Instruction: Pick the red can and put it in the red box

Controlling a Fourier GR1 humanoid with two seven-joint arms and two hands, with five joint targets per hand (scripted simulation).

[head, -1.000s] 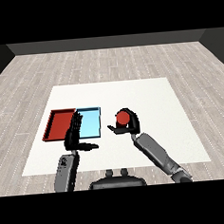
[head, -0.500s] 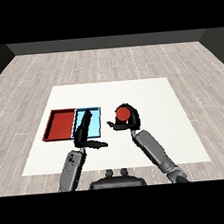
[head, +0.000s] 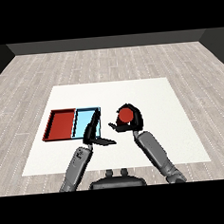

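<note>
The white flat surface [head: 145, 90] is a plain matte rectangle on a grey wooden plank floor [head: 44, 71], and it looks the same as before. On its left part the red shallow rectangular tray [head: 52, 124] and the light blue shallow rectangular tray [head: 82, 121] lie side by side, touching along one long edge; neither has moved.

The grey left forearm [head: 76, 165] now reaches more forward and more toward the middle than one second ago. Then the black left hand [head: 93, 133] stood at the border between the two trays; now it is over the near right part of the light blue tray. Its fingers [head: 94, 122] are straight and pressed together, pointing away from the robot, and the thumb sticks out to the right. It holds nothing.

The grey right forearm [head: 155, 153] has shifted only a little toward the left. The black right hand [head: 130, 126] is still right of the trays, above the surface, and its fingers curl round the small red round can [head: 125, 114], whose smooth circular top faces upward. The can is near the light blue tray but well apart from the red tray.
</note>
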